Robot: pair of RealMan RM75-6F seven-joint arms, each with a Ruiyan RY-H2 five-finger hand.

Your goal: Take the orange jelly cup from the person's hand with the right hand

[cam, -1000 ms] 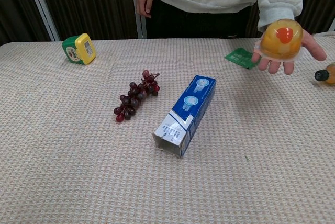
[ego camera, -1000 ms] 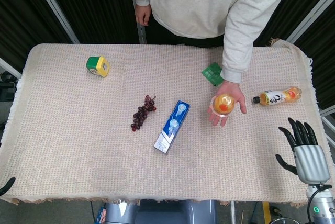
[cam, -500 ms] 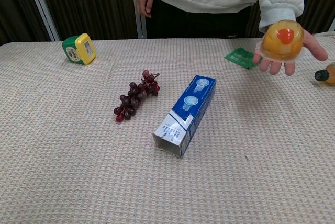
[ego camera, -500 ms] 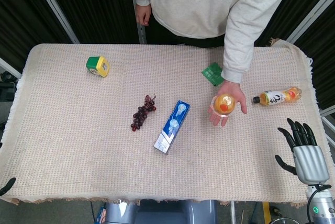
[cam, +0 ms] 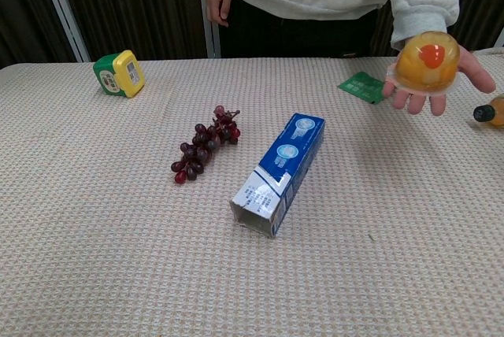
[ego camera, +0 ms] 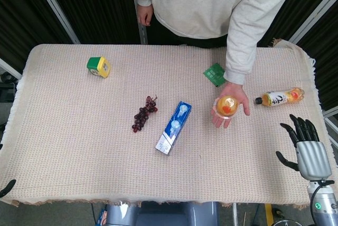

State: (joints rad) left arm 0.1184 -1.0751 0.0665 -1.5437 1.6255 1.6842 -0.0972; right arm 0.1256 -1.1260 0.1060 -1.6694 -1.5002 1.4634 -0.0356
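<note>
The orange jelly cup point(ego camera: 227, 105) point(cam: 427, 61) rests on the person's open palm point(ego camera: 232, 99) point(cam: 465, 73), held above the right part of the table. My right hand point(ego camera: 305, 148) hovers over the table's front right corner, fingers spread, holding nothing, well apart from the cup. It does not show in the chest view. Of my left hand only a dark fingertip point(ego camera: 6, 187) peeks in at the front left edge of the head view; its state is unclear.
A blue and white carton point(ego camera: 174, 127) point(cam: 279, 172) lies mid-table beside a bunch of red grapes point(ego camera: 143, 113) point(cam: 203, 150). A green and yellow container point(ego camera: 99, 66) point(cam: 120, 73) stands far left. A green packet point(ego camera: 214, 73) and a drink bottle point(ego camera: 280, 97) lie near the person's hand.
My right hand has drifted slightly left and away from the front edge. The person's hand with the cup has sunk a little and edged right in the chest view.
</note>
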